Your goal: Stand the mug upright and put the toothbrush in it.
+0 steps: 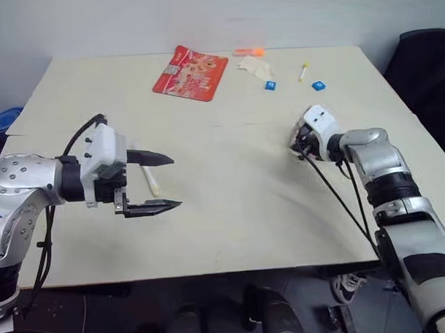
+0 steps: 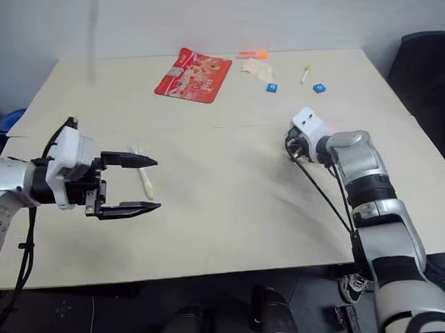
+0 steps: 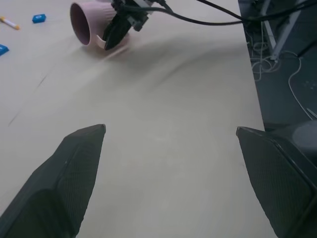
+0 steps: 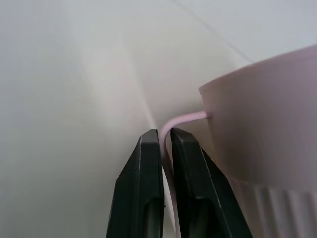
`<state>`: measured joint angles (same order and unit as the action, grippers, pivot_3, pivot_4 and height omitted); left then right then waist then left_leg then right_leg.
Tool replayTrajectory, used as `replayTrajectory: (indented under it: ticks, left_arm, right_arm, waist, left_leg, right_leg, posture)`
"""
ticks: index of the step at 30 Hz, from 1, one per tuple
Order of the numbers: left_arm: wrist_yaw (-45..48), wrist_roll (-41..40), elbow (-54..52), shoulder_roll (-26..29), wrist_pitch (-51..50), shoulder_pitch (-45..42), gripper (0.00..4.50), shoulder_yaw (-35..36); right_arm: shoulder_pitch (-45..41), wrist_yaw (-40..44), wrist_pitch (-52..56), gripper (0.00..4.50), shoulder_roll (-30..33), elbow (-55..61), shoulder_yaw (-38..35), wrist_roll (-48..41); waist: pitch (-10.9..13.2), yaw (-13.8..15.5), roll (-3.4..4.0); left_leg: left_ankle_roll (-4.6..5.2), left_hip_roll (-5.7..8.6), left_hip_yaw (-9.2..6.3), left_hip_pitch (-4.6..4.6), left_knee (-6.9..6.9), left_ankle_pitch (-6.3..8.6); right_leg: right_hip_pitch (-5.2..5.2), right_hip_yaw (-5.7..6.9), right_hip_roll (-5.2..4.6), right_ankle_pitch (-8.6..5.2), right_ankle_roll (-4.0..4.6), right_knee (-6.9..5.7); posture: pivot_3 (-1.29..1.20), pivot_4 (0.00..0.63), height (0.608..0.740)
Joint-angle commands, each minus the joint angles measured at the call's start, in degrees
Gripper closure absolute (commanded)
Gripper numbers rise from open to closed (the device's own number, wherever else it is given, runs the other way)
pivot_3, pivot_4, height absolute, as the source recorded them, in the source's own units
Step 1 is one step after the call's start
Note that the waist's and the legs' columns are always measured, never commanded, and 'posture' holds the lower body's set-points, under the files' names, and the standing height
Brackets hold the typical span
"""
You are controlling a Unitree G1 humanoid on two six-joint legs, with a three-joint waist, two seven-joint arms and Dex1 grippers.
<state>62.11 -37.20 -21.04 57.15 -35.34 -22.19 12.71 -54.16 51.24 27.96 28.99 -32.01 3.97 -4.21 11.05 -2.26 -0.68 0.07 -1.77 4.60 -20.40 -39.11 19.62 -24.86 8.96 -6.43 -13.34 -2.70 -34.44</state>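
Mug (image 3: 91, 22) on its side on the table (image 1: 231, 210), mouth open to the left wrist camera, handle pinched by the closed right gripper (image 4: 166, 141); judged not yet upright. Left gripper (image 1: 163, 183) hangs spread wide, empty, above the toothbrush (image 2: 144, 180), untouched on the tabletop. Head views hide the mug behind the right wrist; the wrist views reveal it

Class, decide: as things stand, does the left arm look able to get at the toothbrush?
Probably yes. The toothbrush lies bare on the table below the left gripper, whose fingers stand open, and nothing sits between them.
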Motion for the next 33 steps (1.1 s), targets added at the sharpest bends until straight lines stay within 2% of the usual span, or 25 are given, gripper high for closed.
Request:
replayTrajectory:
  ticks: [1,5,10,15,18,23,29,31,33]
  left_arm:
    - [-2.13,-2.96,-0.75,0.9,-2.96,2.58,0.0,7.58]
    - [-4.87,-6.26,-2.06,1.02,-7.12,4.52,0.0,13.21]
    - [-6.11,-7.45,-4.77,2.14,-9.4,6.49,0.0,15.1]
    - [-6.39,-8.43,-6.54,3.55,-11.12,8.13,0.0,15.61]
    - [-6.3,-9.08,-7.46,3.81,-11.83,9.37,0.0,15.88]
    - [-6.01,-9.76,-8.04,3.48,-11.79,10.74,0.0,15.08]
    - [-6.48,-10.1,-6.81,3.22,-11.82,10.29,0.0,13.92]
    - [-7.79,-11.12,-6.16,3.12,-13.57,10.32,0.0,14.87]
    - [-13.13,-10.91,-4.37,2.74,-17.4,8.97,0.0,15.02]
  right_arm:
    - [1.28,2.43,9.61,4.5,-7.12,17.11,-4.36,-13.67]
    - [6.02,-1.61,12.23,4.5,-16.7,26.57,-4.49,-19.53]
    - [14.36,-1.68,2.87,4.5,-25.12,27.45,1.39,-18.58]
    - [21.15,0.08,-11.86,4.5,-27.06,19.27,5.14,-14.02]
    - [22.4,1.02,-12.61,4.5,-25.55,18.53,5.52,-13.98]
    - [26.09,5.84,-8.17,2.97,-19.22,25.74,8.97,-15.03]
    - [27.59,4.15,-2.88,1.12,-11.19,34.75,9.97,-12.69]
    - [28.11,4.66,-0.47,1.12,-7.1,38.73,9.23,-12.67]
    - [28.19,5.03,3.21,1.12,-1.95,43.45,6.3,-14.49]
  waist:
    - [0.01,-0.31,0.02]
    - [0.04,0.47,0.07]
    - [0.05,1.84,0.07]
    - [0.06,1.86,0.08]
    - [0.06,1.65,0.08]
    - [0.06,1.99,0.08]
    - [0.09,1.68,0.14]
    - [0.1,1.91,0.15]
    - [0.11,2.1,0.14]
  left_leg:
    - [-0.04,-0.05,0.07,0.0,0.02,0.02]
    - [-0.3,-0.13,0.16,-0.19,0.05,-0.07]
    - [-0.15,0.13,0.1,-0.23,0.03,-0.07]
    - [-0.09,0.13,0.18,-0.21,0.02,0.0]
    - [-0.1,0.07,0.36,-0.06,0.02,0.0]
    - [-0.11,0.04,0.44,0.02,0.02,0.03]
    - [-0.21,-0.1,0.59,0.07,0.04,0.12]
    - [-0.22,-0.1,0.59,0.07,0.05,0.13]
    - [-0.17,-0.09,0.62,0.06,0.04,0.16]
  right_leg:
    - [-0.11,0.0,0.02,-0.03,0.06,-0.1]
    - [-0.66,-0.03,0.03,-0.27,0.46,-0.65]
    - [-0.61,-0.04,0.05,-0.24,0.41,-0.61]
    - [-0.62,-0.1,0.09,-0.22,0.37,-0.58]
    - [-0.62,-0.28,0.14,-0.23,0.38,-0.67]
    - [-0.62,-0.47,0.12,-0.25,0.41,-0.7]
    - [-0.68,-0.61,0.18,-0.26,0.45,-0.69]
    - [-0.69,-0.61,0.18,-0.27,0.45,-0.68]
    - [-0.7,-0.62,0.18,-0.27,0.45,-0.65]
  posture:
    - [0.0,0.15,0.74]
    - [0.0,0.15,0.74]
    - [0.0,0.15,0.74]
    - [0.0,0.15,0.74]
    - [0.0,0.15,0.74]
    - [0.0,0.15,0.74]
    - [0.0,0.15,0.74]
    - [0.0,0.15,0.74]
    - [0.0,0.15,0.74]
